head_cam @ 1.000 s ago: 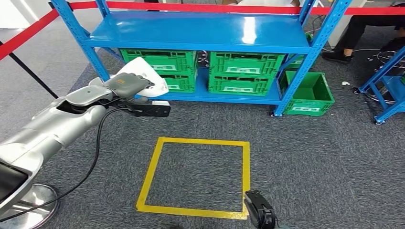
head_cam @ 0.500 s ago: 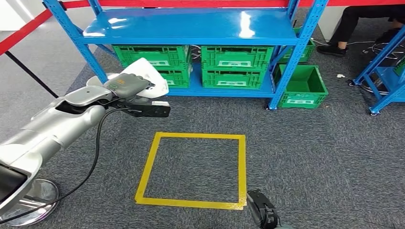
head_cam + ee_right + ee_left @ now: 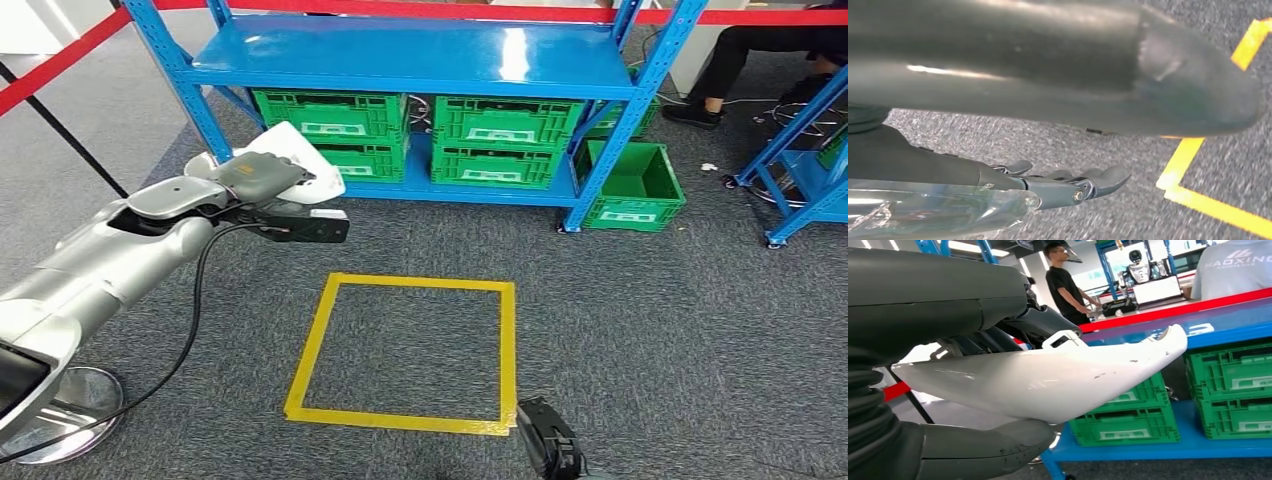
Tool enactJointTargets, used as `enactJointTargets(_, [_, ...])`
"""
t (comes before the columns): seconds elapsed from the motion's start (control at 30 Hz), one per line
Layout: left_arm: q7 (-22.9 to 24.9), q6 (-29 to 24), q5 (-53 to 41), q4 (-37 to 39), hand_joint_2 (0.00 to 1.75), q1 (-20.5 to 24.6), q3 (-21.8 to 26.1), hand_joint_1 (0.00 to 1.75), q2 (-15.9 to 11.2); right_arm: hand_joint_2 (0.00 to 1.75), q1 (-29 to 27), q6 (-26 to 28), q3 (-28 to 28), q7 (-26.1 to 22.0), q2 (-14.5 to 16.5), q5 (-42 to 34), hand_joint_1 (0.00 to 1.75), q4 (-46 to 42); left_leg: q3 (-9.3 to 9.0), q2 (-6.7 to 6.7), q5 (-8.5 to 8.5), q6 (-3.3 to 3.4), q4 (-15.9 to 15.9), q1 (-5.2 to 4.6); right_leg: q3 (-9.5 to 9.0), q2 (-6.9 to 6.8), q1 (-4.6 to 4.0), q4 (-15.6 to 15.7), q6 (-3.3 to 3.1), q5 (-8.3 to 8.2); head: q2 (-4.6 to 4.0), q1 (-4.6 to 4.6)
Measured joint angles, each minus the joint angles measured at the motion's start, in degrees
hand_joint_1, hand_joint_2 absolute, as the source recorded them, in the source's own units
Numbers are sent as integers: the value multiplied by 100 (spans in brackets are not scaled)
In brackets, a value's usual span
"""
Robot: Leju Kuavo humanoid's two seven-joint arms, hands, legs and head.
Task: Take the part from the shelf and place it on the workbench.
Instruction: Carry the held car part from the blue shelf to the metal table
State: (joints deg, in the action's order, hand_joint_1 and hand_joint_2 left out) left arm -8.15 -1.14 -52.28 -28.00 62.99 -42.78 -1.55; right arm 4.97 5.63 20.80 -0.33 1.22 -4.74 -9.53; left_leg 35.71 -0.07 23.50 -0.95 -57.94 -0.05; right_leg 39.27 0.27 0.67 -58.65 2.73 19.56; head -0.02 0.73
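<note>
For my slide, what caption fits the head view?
The left robot hand holds a white part before a blue shelf of green crates.

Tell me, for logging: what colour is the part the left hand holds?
White, glossy; the part shows best in the left wrist view.

A glossy, smooth white plastic part (image 3: 1048, 382) is catching the light. The blue metal shelf (image 3: 420, 55) is gleaming, painted. Green plastic crates (image 3: 500, 135) are looking ribbed; the grey carpet (image 3: 650, 320) rough, matt.
</note>
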Motion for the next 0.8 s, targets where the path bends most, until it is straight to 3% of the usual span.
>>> enactJointTargets(0.47, [-61, 1, 49, 0, 175, -9, -34, 175, -82, 0, 3, -70, -40, -106, 0, 148, 0, 0, 40, 0, -30, -5, -6, 0, 34, 1, 1, 4, 3, -33, 1, 1])
enactJointTargets(0.63, [-71, -6, 99, -1, 175, -8, -33, 175, -128, 0, 4, -128, -40, -130, 2, 168, 0, 0, 45, 2, -73, 103, 27, -21, 39, -1, 41, 46, 90, -82, 1, 5])
enactJointTargets(0.7, [-76, -11, 103, -4, 175, -5, -31, 175, -129, 0, 4, -128, -40, -132, 2, 169, 0, -1, 7, 8, -147, 143, 129, 8, 119, 1, 37, -117, 113, 66, 1, -1])
enactJointTargets(0.8, [-79, -13, 103, -5, 175, -29, -35, 175, -127, 0, -7, -130, -40, -132, 2, 170, 0, 0, 4, 14, -195, 162, 176, 19, 504, 4, 41, -1154, 133, 676, 0, -10])
